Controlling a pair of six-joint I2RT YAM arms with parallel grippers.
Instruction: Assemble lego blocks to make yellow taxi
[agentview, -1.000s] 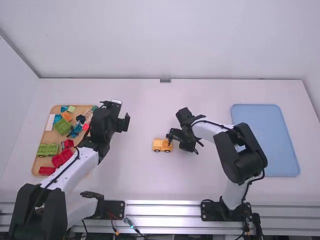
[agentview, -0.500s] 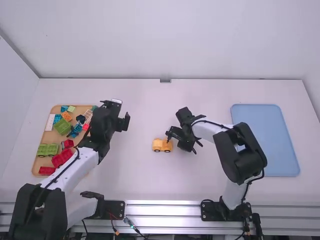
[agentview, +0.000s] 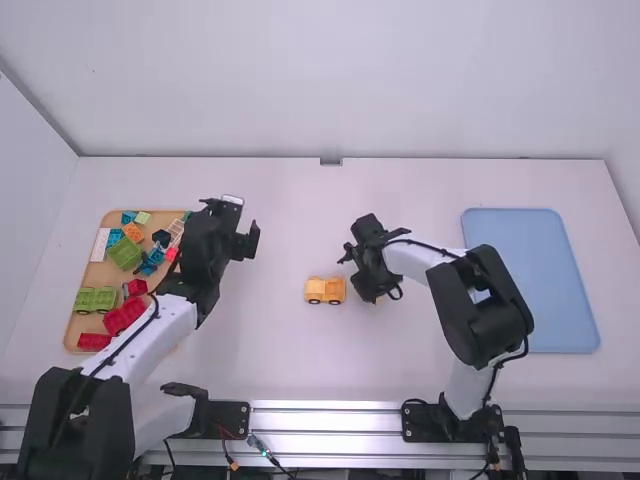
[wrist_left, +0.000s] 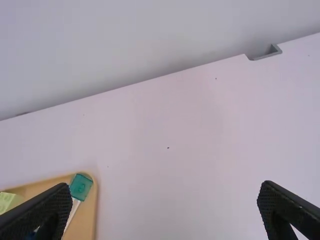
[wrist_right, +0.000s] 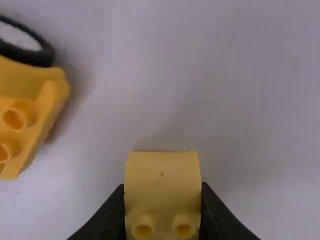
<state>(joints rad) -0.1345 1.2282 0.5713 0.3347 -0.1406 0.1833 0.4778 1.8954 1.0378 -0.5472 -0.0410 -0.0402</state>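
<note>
1. Gripping a yellow block (wrist_right: 162, 180), the right hand (agentview: 382, 294) sits below and right of centre, high view.
2. Left hand (agentview: 232, 224), left of centre: spread wide.
3. Yellow wheeled base (agentview: 325, 291): just below centre.

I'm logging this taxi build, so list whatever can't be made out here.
- Underside of the yellow block in the right gripper: right wrist view, turned from the camera.
- Most of the yellow toy car: right wrist view, cut off by the left edge.
- Part of the tray: high view, behind the left arm.
- Pale green block's end: left wrist view, cut off.
</note>
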